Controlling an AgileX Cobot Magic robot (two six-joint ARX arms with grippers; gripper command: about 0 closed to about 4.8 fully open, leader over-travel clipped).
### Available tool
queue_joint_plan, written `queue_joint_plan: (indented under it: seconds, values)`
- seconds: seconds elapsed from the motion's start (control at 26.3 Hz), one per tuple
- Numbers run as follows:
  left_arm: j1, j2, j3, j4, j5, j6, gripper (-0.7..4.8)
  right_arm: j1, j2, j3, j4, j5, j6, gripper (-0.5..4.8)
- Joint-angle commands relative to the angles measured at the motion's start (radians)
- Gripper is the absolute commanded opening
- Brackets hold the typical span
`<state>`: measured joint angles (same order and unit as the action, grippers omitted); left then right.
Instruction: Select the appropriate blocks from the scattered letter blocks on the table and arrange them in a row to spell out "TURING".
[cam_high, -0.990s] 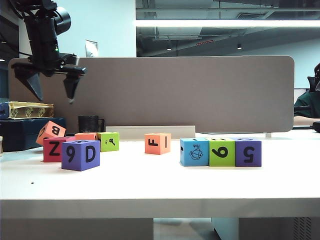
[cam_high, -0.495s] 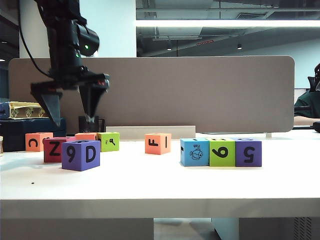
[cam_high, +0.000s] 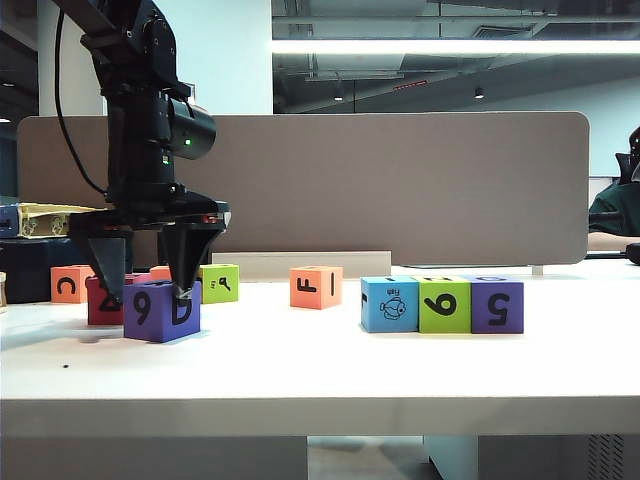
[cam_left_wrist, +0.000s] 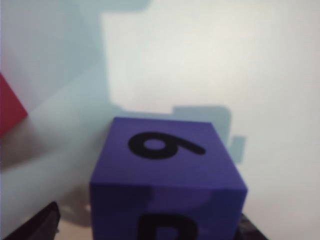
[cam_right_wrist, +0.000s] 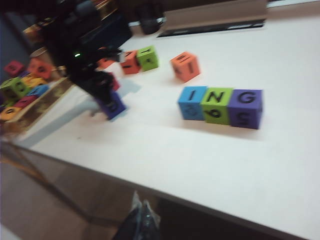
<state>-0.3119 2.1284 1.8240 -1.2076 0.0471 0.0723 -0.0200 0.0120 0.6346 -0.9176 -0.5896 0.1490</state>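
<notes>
**Half the word laid, fourth block about to be taken**

The purple block (cam_high: 161, 309), showing 9 and D, stands on the table (cam_high: 330, 370) at about nine o'clock from the finished row. The left gripper (cam_high: 143, 290) is down over it with jaws spread wide, a finger on each side, nothing clamped yet. The row (cam_high: 441, 304) of blue, green and purple blocks stands together; seen from the right wrist, their tops read I, N, G. So three letters look placed and T, U, R are left, by my reading. A red block (cam_high: 104, 301) sits just behind the purple one; a green block (cam_high: 219, 283) and orange ones lie farther back. The right gripper (cam_right_wrist: 141, 218) hangs off the table's near edge; it is shut, holding nothing.
</notes>
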Motion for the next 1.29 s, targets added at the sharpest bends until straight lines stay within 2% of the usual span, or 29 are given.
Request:
queue_joint_plan:
  seconds: [0.04, 0.15, 0.27, 0.34, 0.38, 0.42, 0.46, 0.5, 0.53, 0.69, 0.91, 1.03, 1.1, 1.29]
  values:
    - [-0.002, -0.006, 0.002, 0.019, -0.002, 0.003, 4.20, 0.002, -0.010, 0.003, 0.002, -0.019, 0.000, -0.01]
    - [-0.002, -0.006, 0.002, 0.032, -0.001, 0.002, 2.98, 0.002, -0.010, 0.003, 0.002, -0.016, 0.000, -0.01]
    - [-0.002, -0.006, 0.002, 0.031, 0.002, 0.001, 2.95, 0.002, -0.010, 0.003, 0.002, -0.015, 0.000, -0.01]
    - [-0.002, -0.006, 0.002, 0.033, 0.044, -0.019, 2.95, 0.002, -0.010, 0.003, 0.002, -0.015, 0.000, -0.01]
    - [-0.002, -0.006, 0.002, 0.036, 0.074, -0.039, 2.95, 0.002, -0.010, 0.003, 0.002, -0.015, 0.000, -0.01]
    - [-0.003, -0.006, 0.003, 0.052, 0.172, -0.083, 2.94, 0.002, -0.010, 0.003, 0.002, -0.015, 0.000, -0.01]
    - [-0.008, -0.006, 0.003, 0.064, 0.211, -0.101, 2.85, 0.002, -0.010, 0.003, 0.002, -0.015, 0.000, -0.01]
    - [-0.020, -0.006, 0.004, 0.085, 0.237, -0.115, 2.58, 0.002, -0.010, 0.003, 0.002, -0.015, 0.000, -0.01]
    - [-0.043, -0.006, 0.005, 0.102, 0.236, -0.119, 2.41, 0.002, -0.010, 0.003, 0.002, -0.015, 0.000, -0.01]
    - [-0.103, -0.006, 0.005, 0.159, 0.226, -0.165, 2.41, 0.002, -0.010, 0.003, 0.002, -0.015, 0.000, -0.01]
    - [-0.214, -0.006, 0.005, 0.314, 0.143, -0.322, 2.41, 0.002, -0.010, 0.003, 0.002, -0.016, 0.000, -0.01]
    - [-0.228, -0.006, 0.005, 0.316, 0.102, -0.375, 2.41, 0.002, -0.010, 0.003, 0.001, -0.016, 0.000, -0.01]
    - [-0.228, -0.006, 0.005, 0.316, 0.068, -0.441, 2.41, 0.002, -0.010, 0.003, 0.001, -0.016, 0.000, -0.01]
    - [-0.235, -0.006, 0.004, 0.325, 0.042, -0.520, 2.41, 0.002, -0.010, 0.003, 0.001, -0.016, 0.000, -0.01]
